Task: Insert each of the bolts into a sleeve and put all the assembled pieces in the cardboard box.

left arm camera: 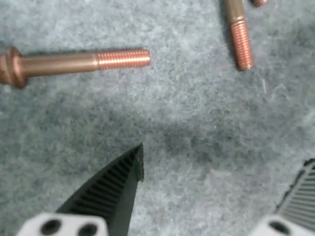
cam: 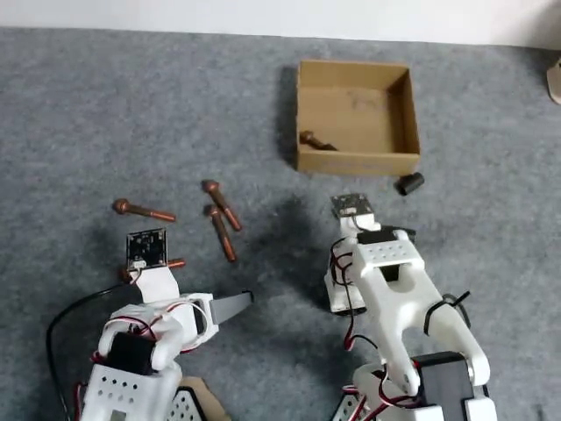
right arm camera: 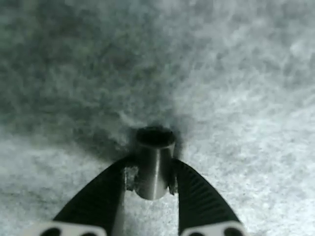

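Grippers: right gripper (right arm camera: 151,177) is clamped on a short dark sleeve (right arm camera: 154,160). One finger presses each side and the sleeve stands upright, open end up, over the grey carpet (right arm camera: 246,73) (can't tell if its base touches). In the high view this arm is bent forward w/ its wrist pointing down, near the middle of the table and in front of the box.

Left gripper (left arm camera: 224,162) is spread wide w/ nothing btwn the fingers. One ribbed finger (left arm camera: 118,182) is low over bare carpet and the other is far off to the side. Just beyond the fingertip lies a copper bolt (left arm camera: 74,63), flat, w/ its flanged head away from a second bolt. The threaded end of that second bolt (left arm camera: 239,42) shows further off, not touching the first.

High view, outward: two more bolts (cam: 221,203) (cam: 145,210) lie flat on the carpet beyond the left arm, apart from each other. The cardboard box (cam: 355,162) sits further back, open side up. Inside, at its near-left corner, is one copper piece (cam: 316,140) w/ a dark end (can't tell if sleeved). A loose black sleeve (cam: 409,183) lies on its side just outside the box's near-right corner.
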Motion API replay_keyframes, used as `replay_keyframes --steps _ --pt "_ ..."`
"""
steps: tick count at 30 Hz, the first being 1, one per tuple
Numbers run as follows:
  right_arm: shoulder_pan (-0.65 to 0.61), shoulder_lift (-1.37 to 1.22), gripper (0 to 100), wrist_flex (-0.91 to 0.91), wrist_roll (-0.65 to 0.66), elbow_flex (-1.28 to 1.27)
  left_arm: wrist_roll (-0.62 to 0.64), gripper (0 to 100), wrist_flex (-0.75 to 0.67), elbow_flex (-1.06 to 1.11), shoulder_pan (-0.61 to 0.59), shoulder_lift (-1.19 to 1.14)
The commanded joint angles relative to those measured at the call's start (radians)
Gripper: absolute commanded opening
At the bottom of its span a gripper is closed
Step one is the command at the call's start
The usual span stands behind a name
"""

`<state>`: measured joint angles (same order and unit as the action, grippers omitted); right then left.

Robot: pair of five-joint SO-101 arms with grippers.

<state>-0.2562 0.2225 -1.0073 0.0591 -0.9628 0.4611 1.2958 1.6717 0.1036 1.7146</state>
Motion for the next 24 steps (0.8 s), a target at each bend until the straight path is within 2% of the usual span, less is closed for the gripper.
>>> replay_keyframes --steps 1,5,11,19,24 --pt "-0.010 -0.007 0.5 0.074 -0.015 0.004 0.008 44 0.038 -0.091 -0.010 0.008" --pt "-0.010 -0.007 0.5 0.074 -0.015 0.004 0.008 43 0.048 -0.124 -0.010 0.007" --pt "-0.010 -0.007 0.5 0.076 -0.015 0.002 0.006 28 0.051 -0.133 -0.005 0.005" --pt "0.041 0.022 0.5 0.056 -0.023 0.007 0.044 31 0.052 -0.133 -0.010 0.005" --pt "0.039 0.185 0.5 -0.122 -0.066 0.015 0.057 31 0.052 -0.127 -0.010 0.004"
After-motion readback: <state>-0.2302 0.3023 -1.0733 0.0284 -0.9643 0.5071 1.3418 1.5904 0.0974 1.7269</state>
